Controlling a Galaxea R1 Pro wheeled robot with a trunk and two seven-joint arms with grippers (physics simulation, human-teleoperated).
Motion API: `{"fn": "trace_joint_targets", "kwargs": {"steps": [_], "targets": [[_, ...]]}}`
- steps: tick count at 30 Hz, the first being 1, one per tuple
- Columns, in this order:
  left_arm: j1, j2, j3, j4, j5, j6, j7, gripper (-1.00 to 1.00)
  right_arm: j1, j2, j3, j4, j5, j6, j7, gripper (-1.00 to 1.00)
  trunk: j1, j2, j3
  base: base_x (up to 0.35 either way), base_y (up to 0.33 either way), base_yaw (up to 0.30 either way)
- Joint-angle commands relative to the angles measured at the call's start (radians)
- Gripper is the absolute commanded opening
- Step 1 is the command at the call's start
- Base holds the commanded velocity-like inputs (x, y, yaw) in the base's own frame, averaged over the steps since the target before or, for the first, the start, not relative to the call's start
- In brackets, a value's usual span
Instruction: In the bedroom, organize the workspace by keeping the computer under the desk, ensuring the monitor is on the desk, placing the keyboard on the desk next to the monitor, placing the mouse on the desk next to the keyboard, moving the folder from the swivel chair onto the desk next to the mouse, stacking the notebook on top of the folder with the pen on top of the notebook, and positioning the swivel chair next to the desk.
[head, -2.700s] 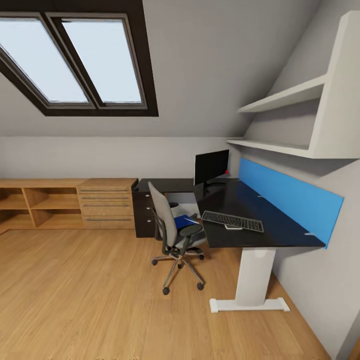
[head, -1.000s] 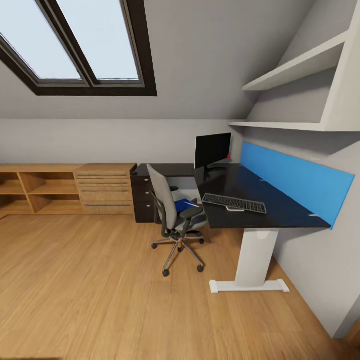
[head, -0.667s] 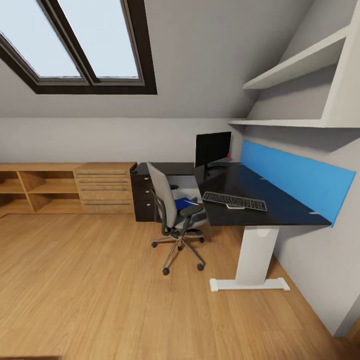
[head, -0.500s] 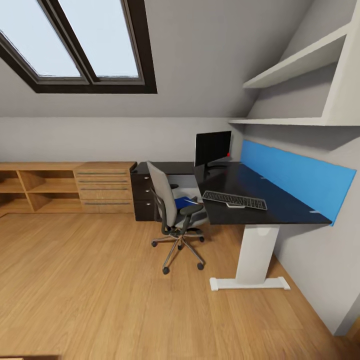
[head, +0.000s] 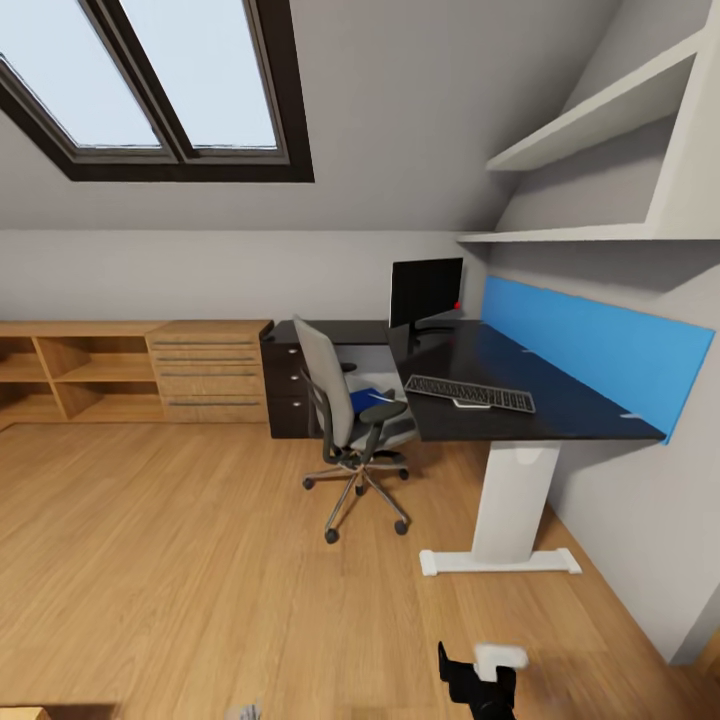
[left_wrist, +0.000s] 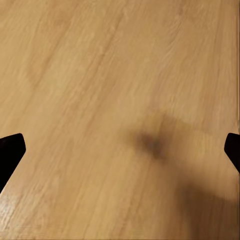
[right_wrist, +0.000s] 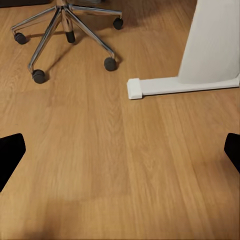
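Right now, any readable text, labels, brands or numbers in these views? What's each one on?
None readable.
keyboard: keys show as a pale grid, legends too small to read.
monitor: screen black, no visible logo.
folder on the swivel chair: plain blue, no label visible.
blue wall panel, desk, wooden drawer chest: no markings visible.

A black right gripper (head: 480, 685) capped by a white block juts in at six o'clock of the head view. In each wrist view, matte black fingertips (left_wrist: 10, 152) (right_wrist: 10, 152) with angled, blunt ends frame nine and three o'clock.
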Motion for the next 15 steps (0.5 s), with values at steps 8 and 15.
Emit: {"fn": "trace_joint_targets", "kwargs": {"steps": [8,15], "targets": [[-0.115,0.002,-0.008,-0.011,0.011,0.073,0.017,1.0,-0.187,0.012,-0.003,0.071,0.004,0.102,-0.004,1.0,0.031,-0.057,-0.026,0.0,0.0,0.0],[-0.162,0.002,-0.007,-0.008,0.014,0.092,0.018,1.0,-0.292,0.016,-0.002,0.107,0.002,0.124,-0.005,1.0,0.058,-0.106,-0.048,0.0,0.0,0.0]]}}
